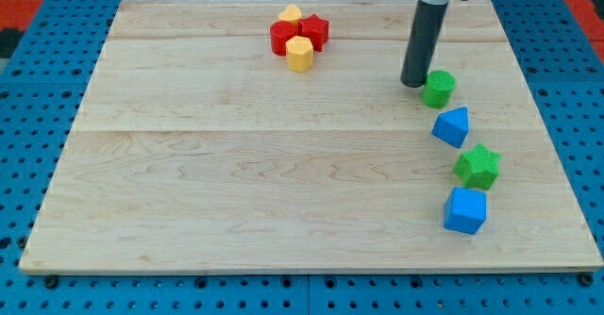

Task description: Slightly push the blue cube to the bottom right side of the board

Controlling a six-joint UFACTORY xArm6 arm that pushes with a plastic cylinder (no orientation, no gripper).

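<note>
The blue cube (465, 210) sits near the bottom right of the wooden board (236, 183). Just above it is a green star block (478, 167), then a blue wedge-like block (452, 125), then a green cylinder (438, 88). My tip (414, 82) rests on the board just left of the green cylinder, touching or nearly touching it, well above the blue cube.
A cluster at the view's top centre holds a red cylinder (282, 38), a red star block (314, 31), a yellow hexagonal block (300, 54) and another yellow block (291, 14). A blue pegboard table (28, 98) surrounds the board.
</note>
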